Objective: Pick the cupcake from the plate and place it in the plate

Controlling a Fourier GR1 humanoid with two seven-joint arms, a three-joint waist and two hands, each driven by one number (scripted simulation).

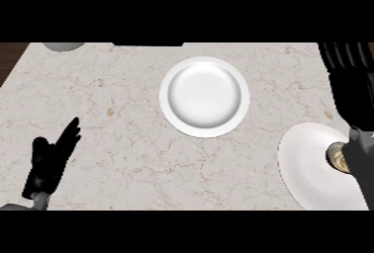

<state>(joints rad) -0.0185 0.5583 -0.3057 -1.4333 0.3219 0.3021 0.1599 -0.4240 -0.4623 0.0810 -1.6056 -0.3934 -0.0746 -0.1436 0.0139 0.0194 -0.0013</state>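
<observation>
- At the counter's right edge, the robot's right forearm partly hides the cupcake (337,156) on the near white plate (306,170); only part of its top shows beside the dark wrist, and the fingers are stretched out beyond it.
- Farther up the marble counter (124,148), well apart, the second white plate (205,96) waits for the cupcake.
- Low at the left, the left hand (50,160) rests open, fingers up.
- Likely risk: an off-centre grasp could tip the cupcake or squash its soft top.
- Another hazard, by judgement: a lift too low may drag the near plate or clip the far plate's rim on arrival.
</observation>
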